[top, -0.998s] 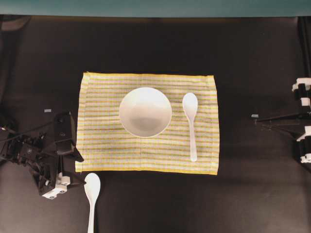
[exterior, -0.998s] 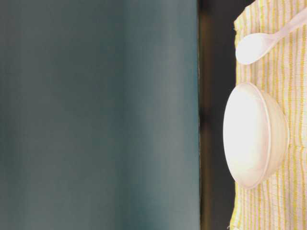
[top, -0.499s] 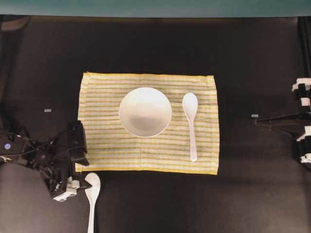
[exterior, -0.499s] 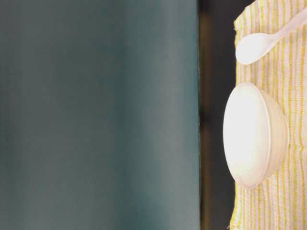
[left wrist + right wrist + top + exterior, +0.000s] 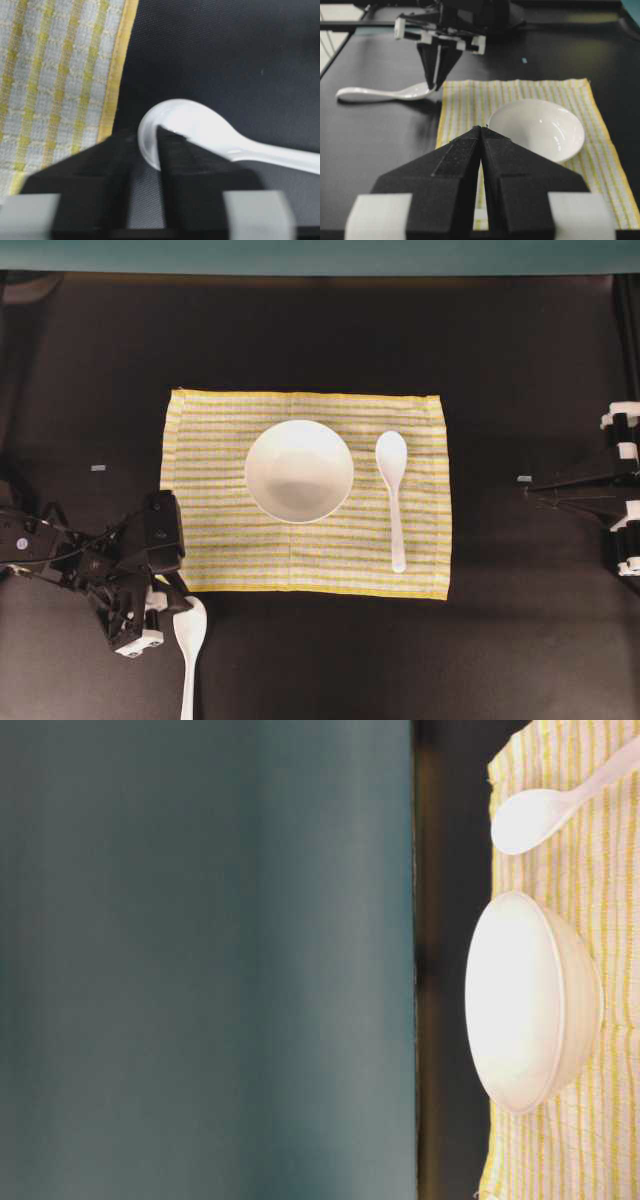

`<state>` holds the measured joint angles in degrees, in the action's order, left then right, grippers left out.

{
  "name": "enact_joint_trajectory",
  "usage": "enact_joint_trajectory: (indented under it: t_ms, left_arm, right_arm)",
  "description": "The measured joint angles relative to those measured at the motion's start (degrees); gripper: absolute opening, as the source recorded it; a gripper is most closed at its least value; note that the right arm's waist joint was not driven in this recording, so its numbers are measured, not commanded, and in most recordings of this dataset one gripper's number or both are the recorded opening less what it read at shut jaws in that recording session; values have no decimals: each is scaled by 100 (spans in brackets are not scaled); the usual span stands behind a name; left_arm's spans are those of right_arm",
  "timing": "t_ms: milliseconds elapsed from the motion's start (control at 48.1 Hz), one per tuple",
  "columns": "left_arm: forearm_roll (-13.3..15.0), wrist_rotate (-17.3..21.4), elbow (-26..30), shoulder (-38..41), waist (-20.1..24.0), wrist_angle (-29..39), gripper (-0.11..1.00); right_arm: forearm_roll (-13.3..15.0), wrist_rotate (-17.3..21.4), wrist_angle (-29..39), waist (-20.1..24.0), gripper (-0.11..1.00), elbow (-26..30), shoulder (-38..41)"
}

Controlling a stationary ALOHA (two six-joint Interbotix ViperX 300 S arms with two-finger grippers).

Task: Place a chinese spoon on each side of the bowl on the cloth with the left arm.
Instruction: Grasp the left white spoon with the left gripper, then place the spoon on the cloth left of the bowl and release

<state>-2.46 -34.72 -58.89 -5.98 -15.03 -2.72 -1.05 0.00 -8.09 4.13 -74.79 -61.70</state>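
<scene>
Lower left of the overhead frame: my left gripper, wide open a second ago, has pinched the scoop rim of the second chinese spoon below the cloth; pickup can begin.

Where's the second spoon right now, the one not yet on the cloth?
Overhead, the second spoon lies on the black table just off the cloth's near-left corner, with the left gripper closed on its scoop's rim.

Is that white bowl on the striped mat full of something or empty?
Empty. The bowl sits upright on the cloth, and from above and from the right wrist camera its inside is bare glossy white.
</scene>
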Motion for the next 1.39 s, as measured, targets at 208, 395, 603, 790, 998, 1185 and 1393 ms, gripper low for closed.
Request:
enact_joint_trajectory:
  t_ms: [208, 395, 603, 790, 998, 1185, 1393]
  left_arm:
    - [0, 18, 193, -149, 9, 255, 6]
    - [9, 141, 580, -879, 325, 1450, 6]
    - [0, 853, 1116, -2180, 923, 3067, 6]
    - [9, 1397, 1204, -2813, 1854, 3683, 6]
    - [0, 2136, 1195, -2760, 2593, 3647, 6]
    - [0, 2496, 1090, -2101, 2971, 3059, 6]
    - [9, 2971, 1072, -1222, 3305, 2540, 6]
  right_arm:
    - [0, 0, -9, 0, 1, 0, 0]
    - [0, -9, 0, 0, 1, -9, 9]
    - [0, 0, 0, 0, 1, 0, 0]
    - [0, 0, -9, 0, 1, -9, 0]
    - [0, 0, -18, 0, 1, -9, 0]
    - [0, -9, -18, 0, 1, -9, 0]
    - [-9, 0, -18, 0, 1, 0, 0]
